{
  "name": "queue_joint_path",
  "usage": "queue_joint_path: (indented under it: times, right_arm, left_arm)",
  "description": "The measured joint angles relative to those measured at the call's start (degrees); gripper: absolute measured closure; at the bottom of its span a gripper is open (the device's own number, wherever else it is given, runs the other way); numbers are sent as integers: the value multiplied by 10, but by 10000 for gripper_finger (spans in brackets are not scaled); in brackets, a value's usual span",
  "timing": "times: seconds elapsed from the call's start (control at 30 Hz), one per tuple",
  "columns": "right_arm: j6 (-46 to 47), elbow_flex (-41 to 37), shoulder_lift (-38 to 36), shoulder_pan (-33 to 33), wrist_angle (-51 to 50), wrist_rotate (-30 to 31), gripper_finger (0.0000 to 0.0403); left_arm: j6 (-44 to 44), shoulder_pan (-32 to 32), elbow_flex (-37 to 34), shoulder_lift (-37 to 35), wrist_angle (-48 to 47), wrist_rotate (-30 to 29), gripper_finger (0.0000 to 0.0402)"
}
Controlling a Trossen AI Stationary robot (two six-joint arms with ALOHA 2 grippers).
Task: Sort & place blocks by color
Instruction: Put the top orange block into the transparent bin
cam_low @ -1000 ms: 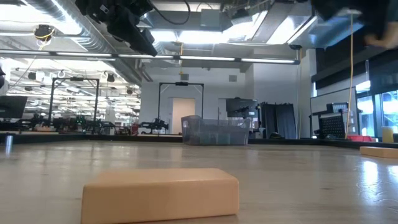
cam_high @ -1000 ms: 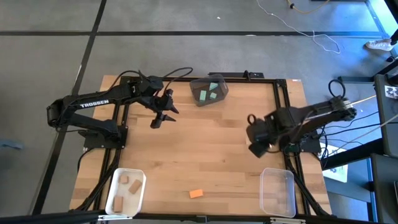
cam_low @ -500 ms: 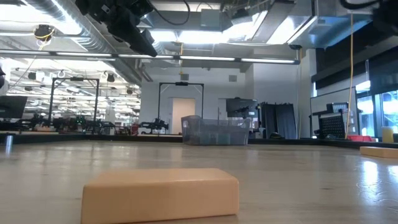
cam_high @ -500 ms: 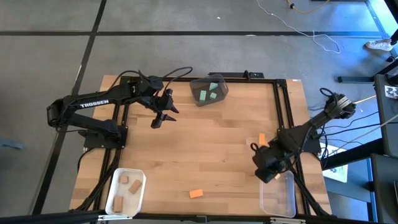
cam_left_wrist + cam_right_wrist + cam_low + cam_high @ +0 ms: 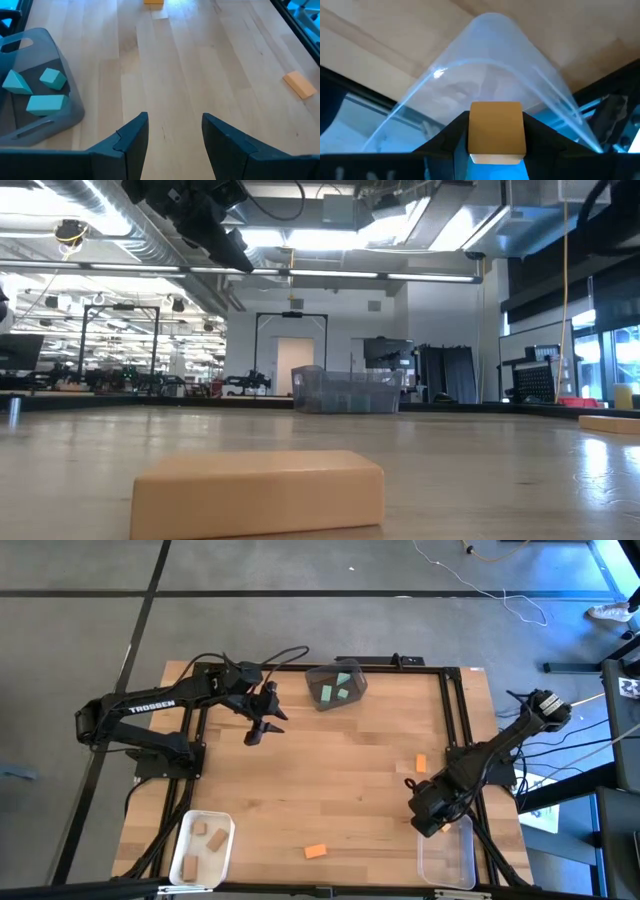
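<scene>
Right gripper: the right gripper [image 5: 496, 134] is clamped on an orange block [image 5: 497, 131], its fingers pressed to the block's two sides; in the high view it [image 5: 432, 815] hangs at the far end of the clear bin [image 5: 447, 858], at the table's near right corner

Left gripper: the left gripper [image 5: 174, 131] waits far left with its fingers apart and nothing between them; in the high view it [image 5: 257, 730] sits just left of the grey bin [image 5: 334, 686]

Blocks already sorted: three teal blocks [image 5: 44, 104] lie in the grey bin; three tan blocks [image 5: 205, 837] lie in the white bin [image 5: 201, 849] at the near left corner

Blocks still loose: one orange block [image 5: 421, 764] lies on the table [image 5: 330, 780] just far of the right gripper; another [image 5: 315, 851] lies near the front edge at centre; in the low view that one [image 5: 259, 494] fills the foreground

Step in hand: I judge the held block is about to be dropped into the clear bin, which looks empty so far

Risk one: the gripper hangs at the bin's far wall rather than its middle; a release here could bounce the block off the rim and onto the table

Risk two: the bin is light and clear; a low descent could nudge it towards the table's edge

Risk three: the block could cling to one finger on release and fall askew
</scene>
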Motion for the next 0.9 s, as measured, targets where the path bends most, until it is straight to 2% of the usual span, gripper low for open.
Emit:
queue_joint_path:
  times: [0.27, 0.9]
  right_arm:
    - [-11, -36, 0, 0, 64, 0, 263]
    - [-12, -37, 0, 0, 63, 25, 245]
  left_arm:
    - [-10, 0, 0, 0, 0, -13, 227]
    - [-10, 0, 0, 0, 0, -13, 227]
